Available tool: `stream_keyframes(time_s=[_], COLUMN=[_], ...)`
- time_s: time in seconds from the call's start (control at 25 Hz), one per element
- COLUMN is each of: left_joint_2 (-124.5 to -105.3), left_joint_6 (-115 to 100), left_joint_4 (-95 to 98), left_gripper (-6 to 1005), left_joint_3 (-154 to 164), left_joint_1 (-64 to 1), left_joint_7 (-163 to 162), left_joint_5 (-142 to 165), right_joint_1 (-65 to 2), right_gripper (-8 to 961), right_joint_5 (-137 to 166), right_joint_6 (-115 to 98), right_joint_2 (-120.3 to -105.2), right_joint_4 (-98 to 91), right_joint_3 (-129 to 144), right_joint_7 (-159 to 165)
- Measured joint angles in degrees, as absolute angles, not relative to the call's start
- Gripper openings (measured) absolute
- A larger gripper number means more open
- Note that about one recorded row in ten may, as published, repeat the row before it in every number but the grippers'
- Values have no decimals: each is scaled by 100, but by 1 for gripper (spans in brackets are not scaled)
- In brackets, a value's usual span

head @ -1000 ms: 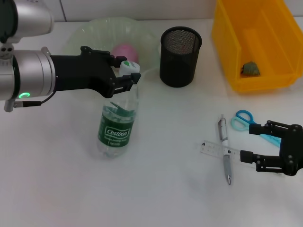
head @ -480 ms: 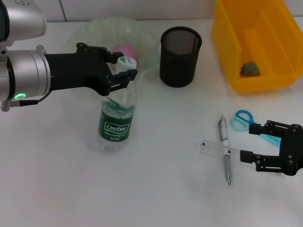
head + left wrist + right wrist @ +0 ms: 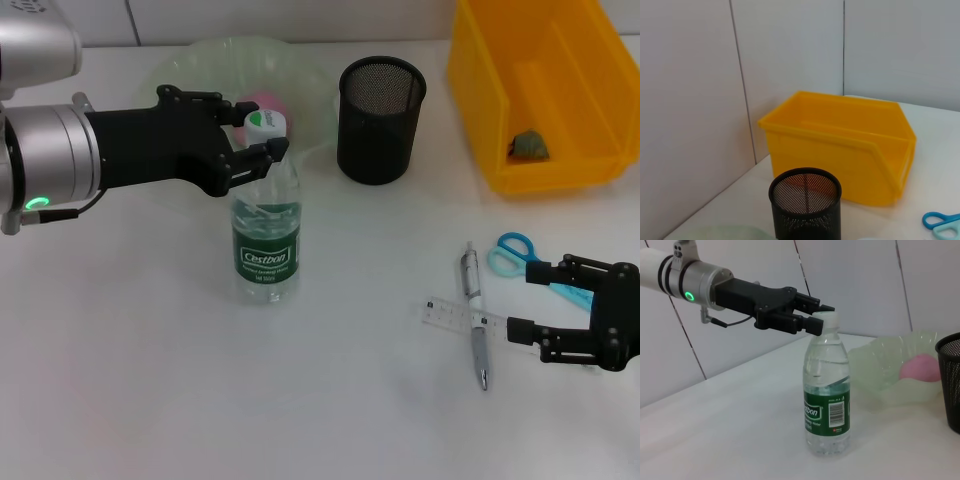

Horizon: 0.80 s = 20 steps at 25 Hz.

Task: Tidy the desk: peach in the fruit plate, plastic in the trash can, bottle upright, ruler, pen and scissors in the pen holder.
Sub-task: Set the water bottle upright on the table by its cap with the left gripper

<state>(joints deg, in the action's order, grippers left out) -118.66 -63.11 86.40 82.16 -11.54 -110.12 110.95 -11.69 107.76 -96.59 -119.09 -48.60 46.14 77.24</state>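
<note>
The clear bottle [image 3: 265, 240] with a green label stands upright on the white desk, also seen as the bottle [image 3: 826, 400]. My left gripper [image 3: 256, 138] is shut on its neck just under the white cap; the same left gripper [image 3: 811, 320] shows in the right wrist view. The pink peach [image 3: 262, 104] lies in the pale green fruit plate [image 3: 190, 62]. Crumpled plastic [image 3: 528, 146] sits in the yellow trash can [image 3: 560, 170]. Ruler [image 3: 452, 315], pen [image 3: 476, 325] and blue scissors [image 3: 514, 253] lie on the desk, pen across ruler. My right gripper [image 3: 528, 301] hovers open just right of them.
The black mesh pen holder [image 3: 381, 118] stands between plate and trash can, and appears as the pen holder [image 3: 805, 204] before the yellow trash can [image 3: 840, 145]. Bare desk lies in front of the bottle.
The left gripper has moved the bottle's neck up and slightly to the left, bringing the bottle from leaning to upright. The right arm has stayed still.
</note>
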Motion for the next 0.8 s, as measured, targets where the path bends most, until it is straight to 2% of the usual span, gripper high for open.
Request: stream_keyframes(time_s=[0.8], left_joint_2=[-11857], left_joint_6=[-6292], left_joint_4=[8552], left_gripper=[432], left_joint_3=[8217], left_joint_1=[-1055], left_joint_7=[-10636], left_joint_5=[10725], right_joint_1=[-1181], right_gripper=[842], right_joint_5=[10775], right_joint_6=[-9667], right_joint_2=[-11909], right_joint_4=[-4869], right_joint_3=[4625], right_joint_7=[7762])
